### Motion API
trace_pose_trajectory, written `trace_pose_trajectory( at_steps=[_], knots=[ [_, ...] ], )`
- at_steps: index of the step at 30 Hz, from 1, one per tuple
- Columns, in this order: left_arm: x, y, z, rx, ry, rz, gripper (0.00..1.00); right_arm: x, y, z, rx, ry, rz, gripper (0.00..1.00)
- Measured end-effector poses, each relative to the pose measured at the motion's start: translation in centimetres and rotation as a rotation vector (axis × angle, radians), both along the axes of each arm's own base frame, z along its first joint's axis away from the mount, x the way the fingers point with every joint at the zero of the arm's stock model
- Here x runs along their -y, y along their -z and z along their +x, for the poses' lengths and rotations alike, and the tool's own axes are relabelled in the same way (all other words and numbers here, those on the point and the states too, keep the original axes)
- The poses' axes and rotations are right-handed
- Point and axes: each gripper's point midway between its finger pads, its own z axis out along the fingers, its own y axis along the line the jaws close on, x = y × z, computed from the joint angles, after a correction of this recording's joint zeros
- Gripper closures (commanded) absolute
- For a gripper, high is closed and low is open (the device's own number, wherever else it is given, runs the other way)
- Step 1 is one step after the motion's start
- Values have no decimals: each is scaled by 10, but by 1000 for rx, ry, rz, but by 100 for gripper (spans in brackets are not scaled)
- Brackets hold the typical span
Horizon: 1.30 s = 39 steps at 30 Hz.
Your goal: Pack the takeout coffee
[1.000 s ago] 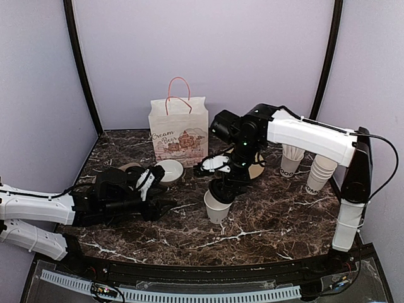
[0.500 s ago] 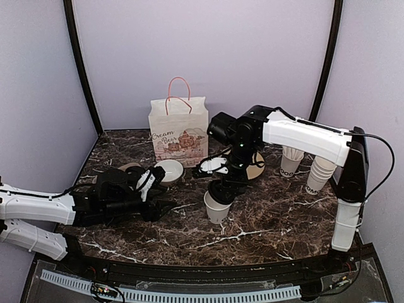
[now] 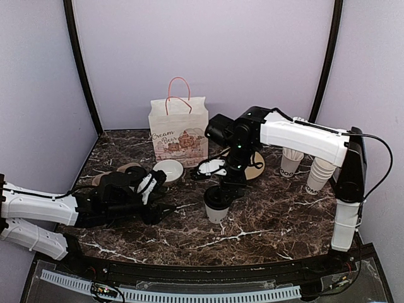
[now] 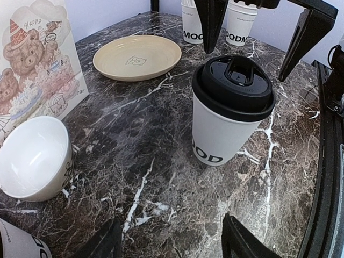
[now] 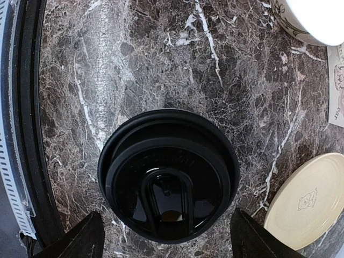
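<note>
**One Lidded Cup Out on the Table, Nothing Shown Packed**

A lidded cup is seen standing upright on the marble table at the centre of the overhead view. It is placed below and to the right of the paper bag and well apart from it. The right gripper is held directly above the cup, with its fingers spread to either side of the black lid; no contact can be made out. The left gripper is laid low at the lower left of the overhead view. Its fingers are likewise spread, with nothing between them, and are pointed toward the cup.

The packing is judged hardly begun. The one cup plainly seen is closed but outside the bag, so it is left to be grasped, carried across and lowered in. No second lidded cup is clearly found in these views.

The inside of the bag is not shown from any camera. At the lower left corner of the left wrist view a white cup with black lettering is cut off by the frame; whether a lid is fitted cannot be told. The plate is partly covered by the right arm in the overhead view.
</note>
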Motion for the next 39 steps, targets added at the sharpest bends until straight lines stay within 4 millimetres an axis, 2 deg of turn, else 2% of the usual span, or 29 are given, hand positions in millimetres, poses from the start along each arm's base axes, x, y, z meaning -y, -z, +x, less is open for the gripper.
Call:
trace_pose_trajectory(
  at_steps=[7, 10, 13, 15, 18, 21, 24, 27, 28, 32, 35, 39],
  knots=[
    [1, -2, 1, -4, -6, -15, 33, -2, -3, 1, 4, 1, 10, 16],
    [1, -1, 2, -19, -22, -16, 28, -2, -5, 1, 8, 1, 15, 15],
    [2, 0, 14, -70, -92, 3, 28, 1, -15, 2, 21, 13, 35, 15],
    [10, -9, 27, -119, -156, -8, 28, 3, -28, 4, 25, 34, 74, 17],
    [31, -33, 46, -204, -235, -84, 30, 13, -57, 25, 27, 151, 212, 26],
    [53, -49, 57, -298, -267, -176, 34, 40, -74, 58, 10, 346, 364, 34],
    [72, -41, 56, -433, -266, -224, 38, 71, -60, 79, -85, 556, 465, 41],
    [82, -21, 49, -556, -265, -228, 41, 80, -27, 74, -235, 655, 484, 45],
    [85, -13, 46, -600, -265, -225, 41, 80, -13, 67, -304, 675, 477, 46],
    [89, -3, 38, -684, -259, -225, 43, 72, 13, 47, -486, 692, 472, 50],
    [91, -5, 36, -711, -246, -243, 44, 67, 19, 36, -579, 692, 490, 52],
    [93, -7, 34, -741, -236, -260, 46, 58, 14, 34, -641, 672, 536, 54]
  ],
)
